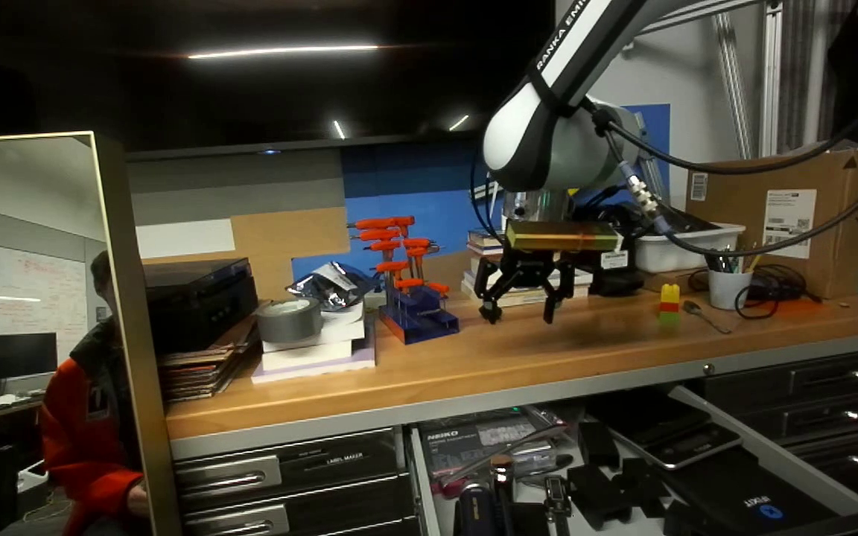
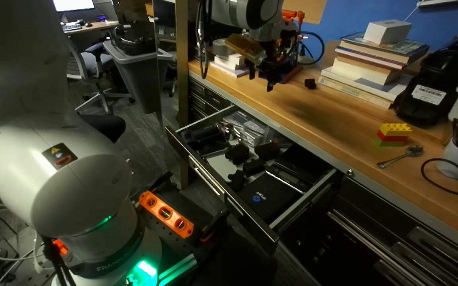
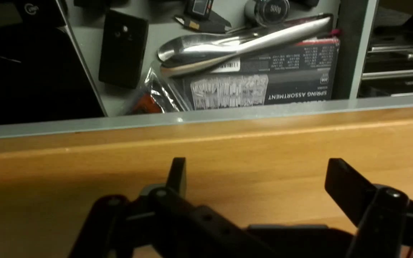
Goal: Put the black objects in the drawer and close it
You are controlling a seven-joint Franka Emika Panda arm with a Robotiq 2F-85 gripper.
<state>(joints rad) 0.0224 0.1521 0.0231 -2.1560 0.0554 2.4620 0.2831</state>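
Apparently the step in hand is fetching the loose block (image 2: pixel 310 83), which sits on the bench (image 2: pixel 332 119) at three o'clock from the gripper (image 2: pixel 261 81) in an exterior view, just beside the books (image 2: pixel 372 67). At six o'clock there, other black blocks (image 2: pixel 237 153) already lie in the pulled-out drawer (image 2: pixel 207 178). The fingers (image 3: pixel 348 193) are spread; the wrist view shows only bench between them. To do this well, I'd centre over the block before descending, keep clear of the books, and squeeze only once both fingers flank it. Then lift well above the bench's edge, release low inside, and check nothing pokes over the rim, so the drawer shuts freely.
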